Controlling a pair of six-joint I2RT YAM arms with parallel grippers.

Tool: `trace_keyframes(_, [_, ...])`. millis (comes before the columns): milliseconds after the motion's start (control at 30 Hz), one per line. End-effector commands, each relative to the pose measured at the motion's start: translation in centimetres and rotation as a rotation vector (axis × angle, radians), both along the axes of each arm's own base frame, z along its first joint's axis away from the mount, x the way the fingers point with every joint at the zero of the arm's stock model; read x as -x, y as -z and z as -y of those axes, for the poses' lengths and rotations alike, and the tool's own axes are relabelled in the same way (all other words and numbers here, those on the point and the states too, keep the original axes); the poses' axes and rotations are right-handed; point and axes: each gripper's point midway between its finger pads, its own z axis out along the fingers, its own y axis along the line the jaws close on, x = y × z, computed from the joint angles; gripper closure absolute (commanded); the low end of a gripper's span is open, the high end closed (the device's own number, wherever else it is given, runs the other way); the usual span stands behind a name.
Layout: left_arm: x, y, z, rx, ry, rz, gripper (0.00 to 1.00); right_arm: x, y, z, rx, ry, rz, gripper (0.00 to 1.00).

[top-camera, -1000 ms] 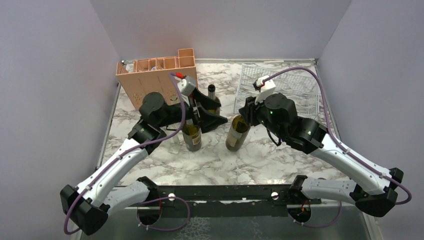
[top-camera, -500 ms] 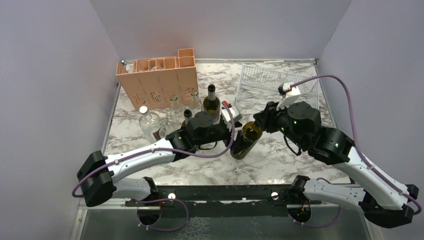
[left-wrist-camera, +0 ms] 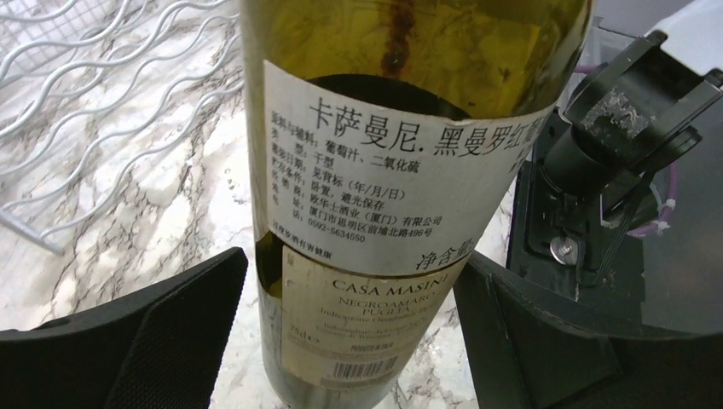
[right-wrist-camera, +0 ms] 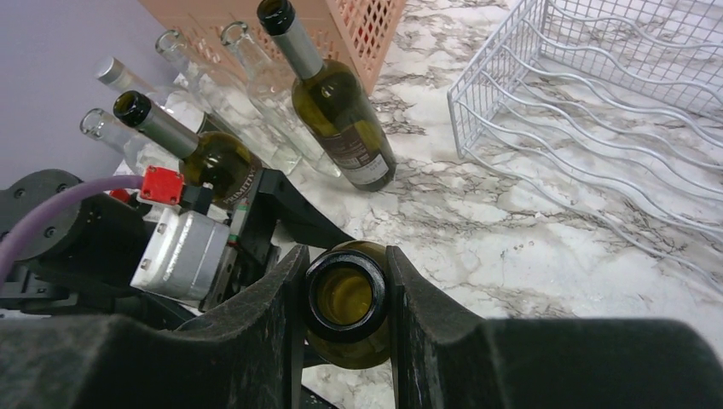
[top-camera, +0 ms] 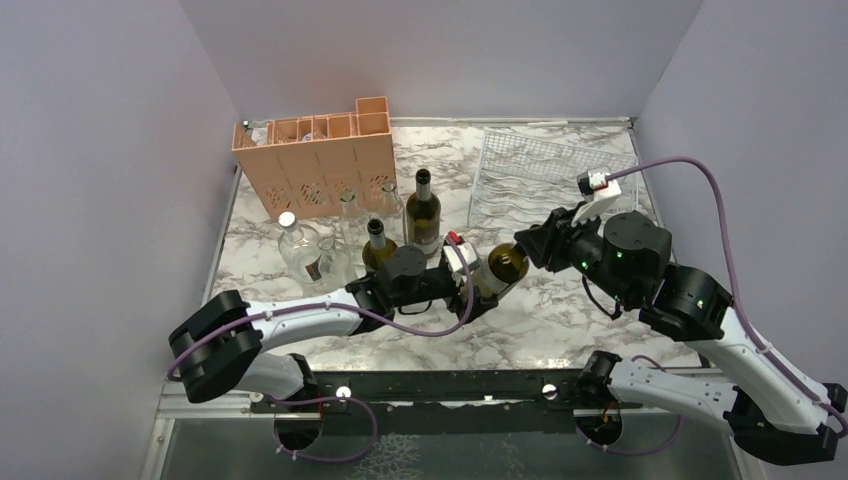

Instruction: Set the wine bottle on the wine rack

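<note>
The wine bottle [top-camera: 497, 268] is dark green with white labels and open-necked. It is tilted, its neck toward the right. My right gripper [top-camera: 526, 250] is shut on its neck, just below the mouth [right-wrist-camera: 345, 298]. My left gripper [top-camera: 474, 278] is open, and its jaws straddle the bottle's lower body [left-wrist-camera: 401, 170] with a thin gap on the left side. The white wire wine rack [top-camera: 555, 175] lies at the back right with no bottle on it. It also shows in the left wrist view [left-wrist-camera: 102, 85] and the right wrist view [right-wrist-camera: 614, 102].
A peach-orange crate [top-camera: 315, 165] stands at the back left. In front of it stand a tall green bottle [top-camera: 423, 215], a shorter dark bottle [top-camera: 377, 245] and clear glass bottles [top-camera: 295, 240]. Grey walls close in three sides.
My right gripper has carried the bottle's neck to the right and tilted the bottle. My left arm moved down and slightly right to the tilted bottle's base.
</note>
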Motion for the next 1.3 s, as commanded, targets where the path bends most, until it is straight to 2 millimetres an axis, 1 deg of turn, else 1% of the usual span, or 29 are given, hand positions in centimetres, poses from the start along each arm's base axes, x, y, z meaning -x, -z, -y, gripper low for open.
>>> trace_keyframes(0, [0.9,-0.9,1.1,0.074,0.095,0.109,0.05,1.3,-6.5,-0.9,-0.210,-0.079,0.102,0.99])
trace_keyframes(100, [1.5,-1.0,1.4,0.105,0.134,0.133,0.05,1.7,-6.8,-1.2,-0.222,-0.105,0.107,0.99])
trace_keyframes(267, [2.0,-2.2,2.2,0.169,0.181,0.145,0.06,2.1,-7.2,-1.7,-0.256,-0.140,0.115,0.99])
trace_keyframes(367, [1.9,-2.3,2.4,0.187,0.179,0.164,0.10,2.2,-7.2,-1.7,-0.263,-0.141,0.110,0.99])
trace_keyframes(400, [1.7,-2.5,2.4,0.195,0.172,0.171,0.13,2.3,-7.1,-1.7,-0.264,-0.142,0.107,0.99])
trace_keyframes(467, [1.5,-3.0,2.3,0.214,0.156,0.187,0.25,2.3,-7.0,-1.7,-0.264,-0.144,0.101,0.99])
trace_keyframes(533, [1.2,-3.6,2.4,0.234,0.141,0.204,0.44,2.5,-7.0,-1.7,-0.264,-0.152,0.096,0.99])
trace_keyframes(567, [1.1,-4.0,2.4,0.241,0.141,0.222,0.55,2.6,-6.9,-1.7,-0.262,-0.155,0.091,0.99])
trace_keyframes(600, [1.1,-4.3,2.5,0.243,0.148,0.244,0.70,2.7,-6.9,-1.6,-0.260,-0.153,0.084,0.95])
trace_keyframes(633, [1.0,-4.7,2.6,0.245,0.153,0.266,0.92,2.7,-6.8,-1.4,-0.256,-0.148,0.076,0.86])
trace_keyframes(667, [1.0,-5.0,2.6,0.247,0.155,0.290,1.00,2.8,-6.7,-1.2,-0.251,-0.138,0.065,0.77])
trace_keyframes(700, [0.9,-5.5,2.7,0.252,0.158,0.315,1.00,2.7,-6.4,-0.9,-0.240,-0.121,0.049,0.68])
trace_keyframes(767, [1.2,-6.7,2.8,0.265,0.182,0.379,1.00,2.6,-5.6,0.1,-0.213,-0.068,0.009,0.37])
trace_keyframes(800, [1.4,-7.5,2.8,0.275,0.202,0.418,1.00,2.6,-5.3,0.5,-0.202,-0.052,-0.005,0.25])
trace_keyframes(833, [1.6,-8.3,2.9,0.282,0.220,0.470,1.00,2.7,-5.0,0.8,-0.191,-0.043,-0.017,0.20])
trace_keyframes(900, [1.5,-9.7,3.0,0.291,0.229,0.563,1.00,3.0,-4.8,0.9,-0.185,-0.053,-0.031,0.15])
trace_keyframes(967, [0.9,-10.6,3.2,0.283,0.220,0.658,1.00,3.6,-5.1,0.8,-0.191,-0.080,-0.038,0.15])
trace_keyframes(1067, [-0.6,-11.6,3.5,0.259,0.194,0.779,1.00,4.4,-5.5,1.0,-0.189,-0.109,-0.043,0.15])
trace_keyframes(1167, [-1.6,-12.8,3.7,0.239,0.187,0.905,1.00,4.5,-5.4,1.9,-0.163,-0.086,-0.053,0.15])
trace_keyframes(1267, [-2.1,-13.8,3.8,0.197,0.192,1.076,1.00,4.7,-5.0,3.1,-0.132,-0.054,-0.071,0.16])
